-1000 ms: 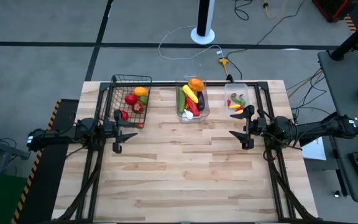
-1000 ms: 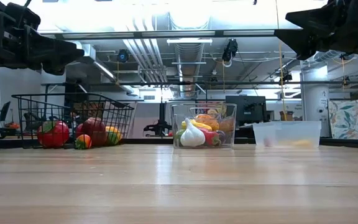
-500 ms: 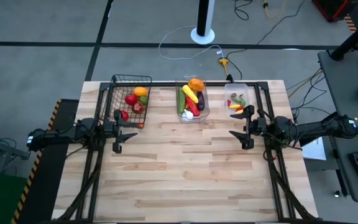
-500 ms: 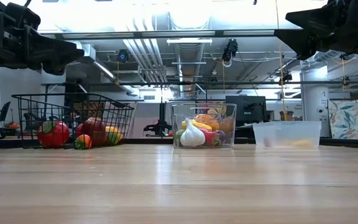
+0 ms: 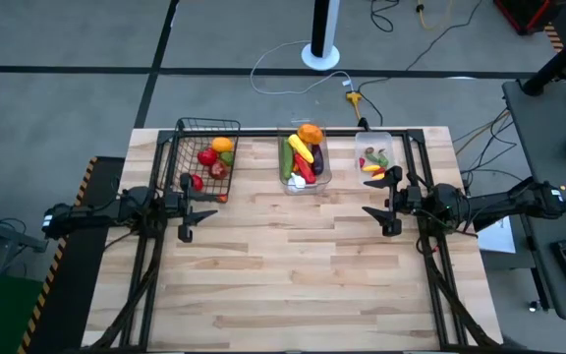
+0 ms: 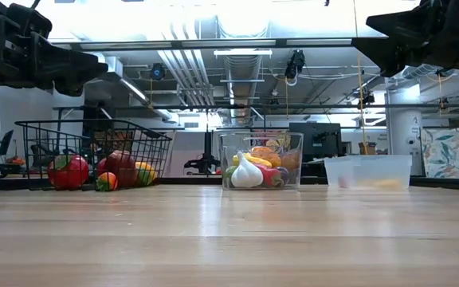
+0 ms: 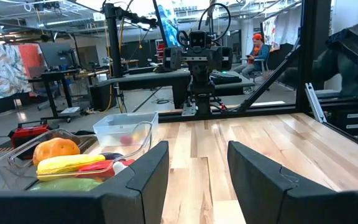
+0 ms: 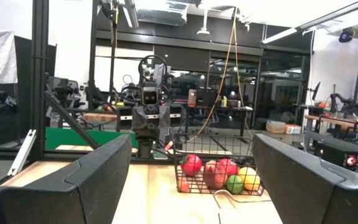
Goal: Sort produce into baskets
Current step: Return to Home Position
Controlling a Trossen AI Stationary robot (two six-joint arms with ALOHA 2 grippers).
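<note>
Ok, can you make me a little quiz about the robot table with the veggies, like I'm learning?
1. True or false: a red fruit sits in the black wire basket.
2. Where is the white garlic? A) wire basket B) middle clear bin C) bare table
3. Fill in: the left end effector and right end effector are both ____ (open or shut).
Key: 1 true; 2 B; 3 open.
</note>
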